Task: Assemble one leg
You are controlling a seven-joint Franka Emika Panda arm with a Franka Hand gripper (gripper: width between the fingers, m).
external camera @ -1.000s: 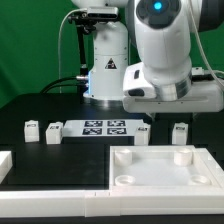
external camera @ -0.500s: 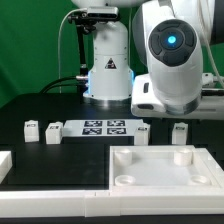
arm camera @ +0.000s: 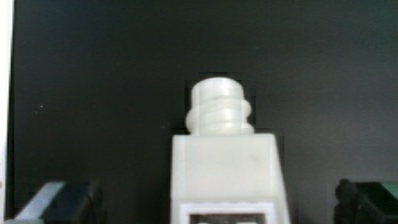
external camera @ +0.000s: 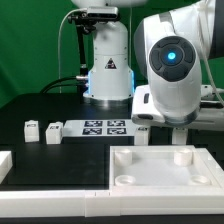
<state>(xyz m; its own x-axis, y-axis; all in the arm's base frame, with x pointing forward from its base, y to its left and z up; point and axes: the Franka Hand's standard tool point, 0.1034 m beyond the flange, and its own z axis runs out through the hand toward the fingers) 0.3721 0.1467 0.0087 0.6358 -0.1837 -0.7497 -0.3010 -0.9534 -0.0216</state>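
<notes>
white leg (arm camera: pixel 226 165) between spread fingers (arm camera: pixel 54 200); wrist view only.

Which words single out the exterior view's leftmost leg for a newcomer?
Start at the marker board in the middle of the black table. Two small white legs stand off its end on the exterior view's left. Take the outer leg: it stands alone, while the inner leg sits right beside the board.

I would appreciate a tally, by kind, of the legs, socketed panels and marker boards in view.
legs: 4 (the fourth shows only in the wrist view)
panel: 1
marker board: 1
Total: 6
</notes>
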